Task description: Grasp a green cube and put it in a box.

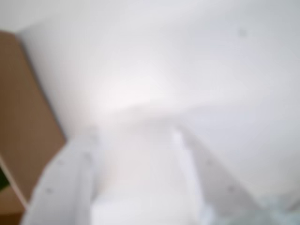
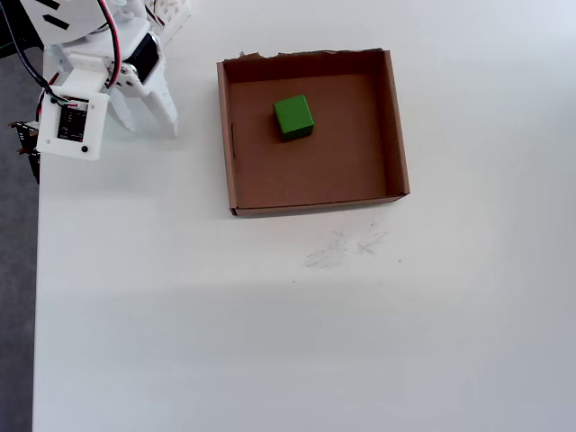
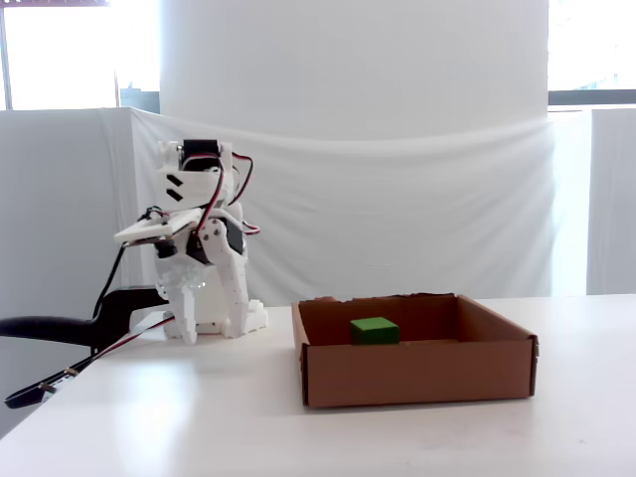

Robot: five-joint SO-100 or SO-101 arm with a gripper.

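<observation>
Green cube (image 2: 293, 117) already lies in the box (image 2: 396, 126); the gripper (image 2: 148, 126), at nine o'clock overhead, is slightly open, empty.

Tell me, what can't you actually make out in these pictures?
- Wrist view: all blurred; the white claw is only a smear.
- Fixed view: the brown cardboard box's front wall hides the small green cube's base.
- Overhead view: the white arm is cut off by the edge.
</observation>
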